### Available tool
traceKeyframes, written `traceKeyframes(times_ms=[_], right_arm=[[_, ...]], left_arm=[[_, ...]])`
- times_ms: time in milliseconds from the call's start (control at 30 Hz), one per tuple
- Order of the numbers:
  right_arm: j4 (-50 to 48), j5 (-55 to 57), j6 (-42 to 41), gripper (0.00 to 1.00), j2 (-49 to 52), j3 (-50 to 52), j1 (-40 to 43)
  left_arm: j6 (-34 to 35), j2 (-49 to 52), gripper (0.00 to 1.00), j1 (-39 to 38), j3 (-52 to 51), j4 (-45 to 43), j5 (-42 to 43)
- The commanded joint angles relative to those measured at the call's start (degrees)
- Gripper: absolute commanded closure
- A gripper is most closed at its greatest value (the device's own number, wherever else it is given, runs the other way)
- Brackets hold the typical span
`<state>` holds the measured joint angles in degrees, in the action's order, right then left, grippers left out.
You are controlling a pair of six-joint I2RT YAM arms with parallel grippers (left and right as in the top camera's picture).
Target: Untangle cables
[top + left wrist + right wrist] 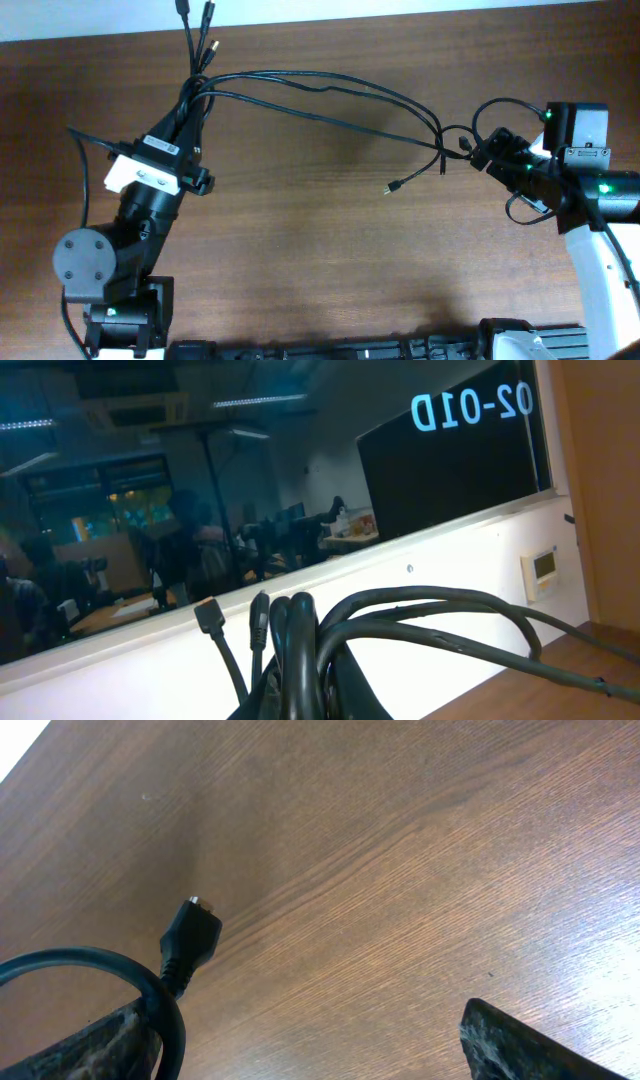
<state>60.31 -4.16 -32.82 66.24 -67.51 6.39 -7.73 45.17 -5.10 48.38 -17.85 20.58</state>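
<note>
Cables (296, 650) are bunched near the table's far-left corner and clamped tight by the left gripper (188, 106), likely as an anchor so strands can be drawn toward the right edge. Right gripper (468, 150) is spread apart, a strand merely hooked beside one finger (95, 1045), its plug (190, 935) dangling.

I work in what looks like an office-style robotics lab. My counter (300, 250) is plain wood-grain laminate, set against a low white wall (450, 560) with a small control panel (541, 568) mounted on it. Above that wall runs a long glass pane (120, 510) bearing a room code (470, 406), 02-01D, which reads mirrored from my side. In the glass I see ceiling strip lights (258, 401), desks with office chairs (290, 525), and dim seated figures too blurred to tell apart
</note>
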Motion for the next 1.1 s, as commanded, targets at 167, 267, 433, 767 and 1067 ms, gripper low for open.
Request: traceKeyframes(times_ms=[167, 267, 433, 767, 1067], right_arm=[[-0.04, -5.99, 17.25, 0.96, 0.79, 0.85, 1.18], [-0.31, -6.82, 17.86, 0.96, 0.79, 0.85, 1.18], [-2.05, -15.8, 23.63, 0.96, 0.79, 0.85, 1.16], [-1.97, -15.78, 23.65, 0.17, 0.79, 0.85, 1.14], [0.42, -15.76, 25.18, 0.16, 0.79, 0.85, 1.14]], left_arm=[[-0.04, -1.53, 1.0, 1.95, 2.56, -1.14, -6.45], [-0.04, -1.53, 1.0, 1.95, 2.56, -1.01, -6.45], [0.98, -1.46, 1.0, 1.9, 2.56, 1.86, -4.96], [2.51, -1.25, 1.0, 1.9, 2.56, 7.78, 2.4], [2.51, 8.63, 1.0, 1.88, 2.56, 30.01, 4.85]])
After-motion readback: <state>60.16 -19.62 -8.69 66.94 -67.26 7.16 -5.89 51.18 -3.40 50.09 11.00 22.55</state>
